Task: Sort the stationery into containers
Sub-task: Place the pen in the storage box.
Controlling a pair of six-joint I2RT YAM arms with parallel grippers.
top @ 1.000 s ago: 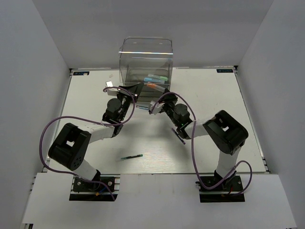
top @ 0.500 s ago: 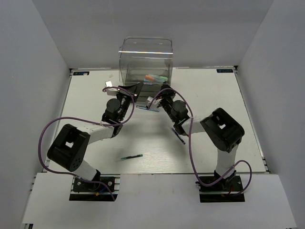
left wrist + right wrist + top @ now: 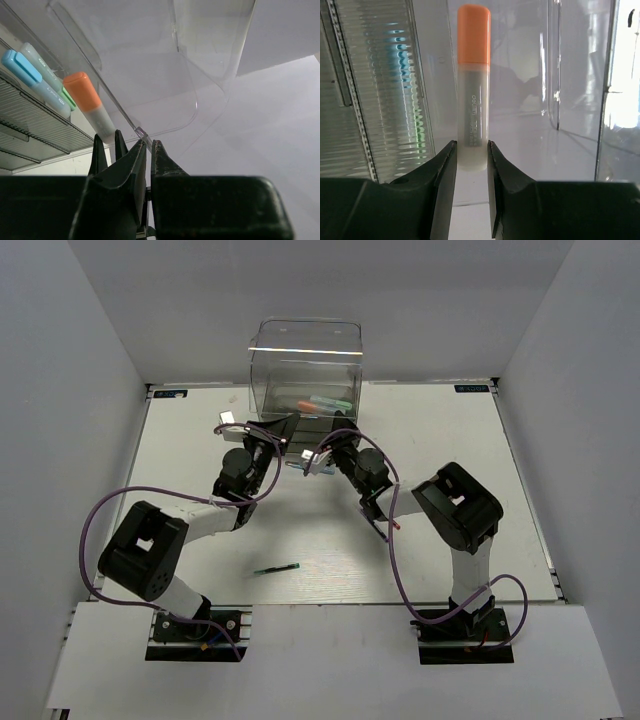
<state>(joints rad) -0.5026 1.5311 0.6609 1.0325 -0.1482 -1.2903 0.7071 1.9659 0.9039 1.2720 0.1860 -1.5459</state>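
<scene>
Right tool (image 3: 470,150) grips the orange marker (image 3: 473,90) by its clear end, cap pointing into the open drawer (image 3: 165,100). Left tool (image 3: 146,147) is pinched shut on the drawer lip. Best: lower marker flat beside the light blue marker (image 3: 30,75), then release, holding drawer steady.

Setting: robotics lab, enclosed test cell.
- Plain white panels (image 3: 70,360) close off left, right and far sides of frame.
- Flat white table (image 3: 450,440) fills centre.
- Two black arm bases, left (image 3: 195,630) and right (image 3: 465,625), bolted to metal plates along bottom edge.
- Purple cables (image 3: 95,530) loop loose off arms.
- Clear drawer unit (image 3: 305,365) at top centre stands as staged prop.
- Even, flat lighting.
</scene>
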